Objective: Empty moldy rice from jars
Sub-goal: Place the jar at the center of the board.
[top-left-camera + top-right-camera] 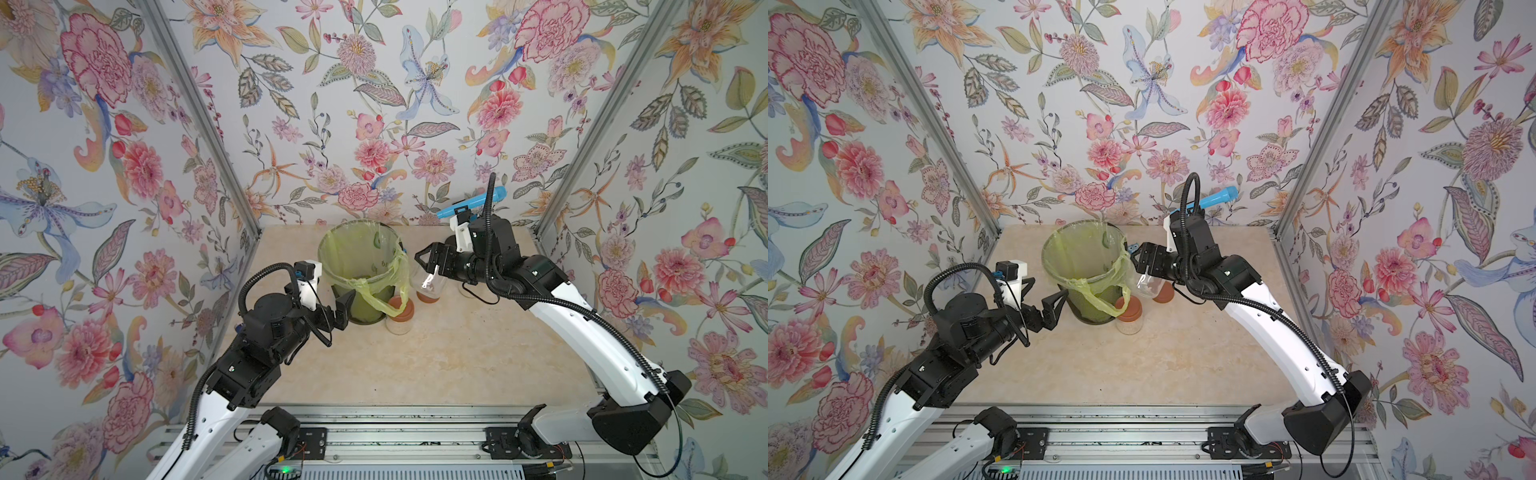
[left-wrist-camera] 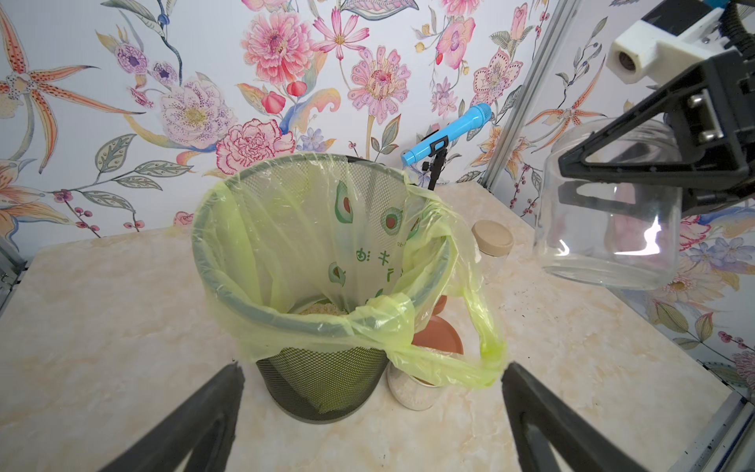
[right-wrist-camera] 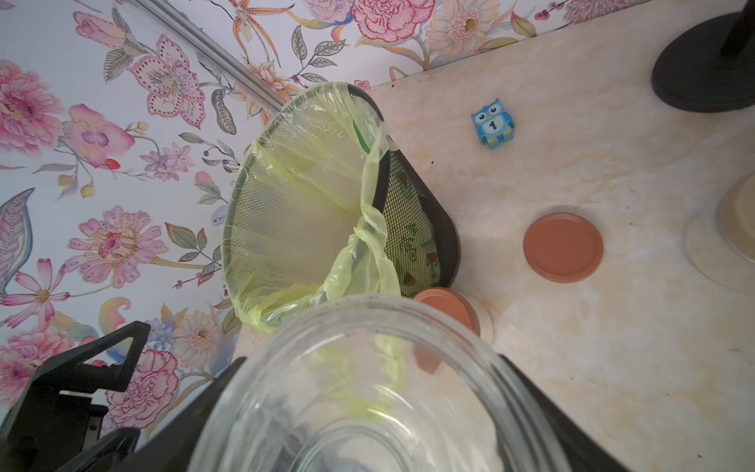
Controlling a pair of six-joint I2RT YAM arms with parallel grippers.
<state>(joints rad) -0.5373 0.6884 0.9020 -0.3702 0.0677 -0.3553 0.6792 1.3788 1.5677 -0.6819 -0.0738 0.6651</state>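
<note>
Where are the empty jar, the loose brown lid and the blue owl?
empty jar (image 2: 604, 245): left wrist view, its clear side wall.
loose brown lid (image 3: 563, 247): right wrist view, centre of its face.
blue owl (image 3: 493, 122): right wrist view, its belly.

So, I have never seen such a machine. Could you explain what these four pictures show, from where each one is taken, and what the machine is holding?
It is a robot with two arms, each ending in a two-fingered gripper. Two pictures look down from above at the whole table; the other two come from cameras on the arms' wrists. The right gripper holds an empty jar, lid off, beside the bin lined with a yellow-green bag. The left gripper is open and holds nothing. On the table stand a closed jar of rice, a beige-lidded jar, a loose lid, a blue owl toy and a blue microphone.
</note>
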